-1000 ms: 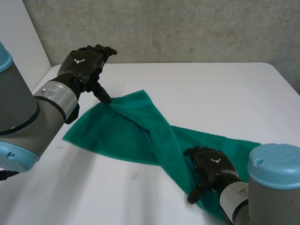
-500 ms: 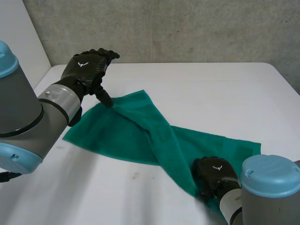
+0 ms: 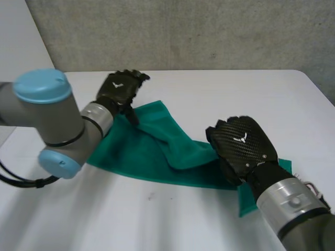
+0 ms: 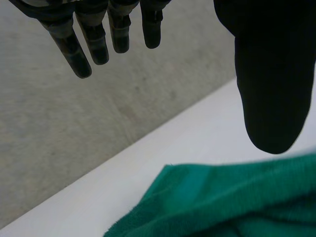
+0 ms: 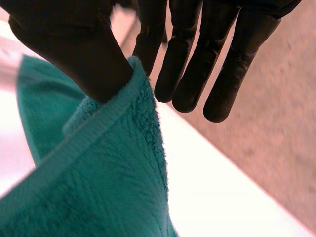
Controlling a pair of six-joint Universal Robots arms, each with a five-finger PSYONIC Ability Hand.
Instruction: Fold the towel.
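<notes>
Fold half made: your robot's right hand [image 3: 242, 144] was clamped on the green terry-cloth towel [image 3: 152, 151], pinching its hemmed edge between the thumb [image 5: 84, 59] and the straight fingers [image 5: 190, 74]. It held that edge raised over the middle of the white table [image 3: 209, 94], a little toward the right side. The left hand [image 3: 119, 91] stood at the towel's far corner, nearer the table's far-left corner. Its fingers [image 4: 94, 44] were straight and spread well apart from the thumb [image 4: 271, 89], and it gripped nothing. The thumb tip pointed down at the cloth's far edge, and you could not tell from these views whether it pressed the towel or hung just above it. The towel ran slantwise across the table, from that far corner down toward the near-right edge, where one corner lay flat beside the right forearm. Between the two hands the cloth rose in a loose, rumpled ridge, while the stretch toward the left edge lay flat on the tabletop. Judged from this, the job was begun but far from finished: one edge was up and gathered, yet no layer was laid squarely on another. You had yet to carry the lifted edge across to the opposite side, line up the corners, let go and smooth the result flat.
</notes>
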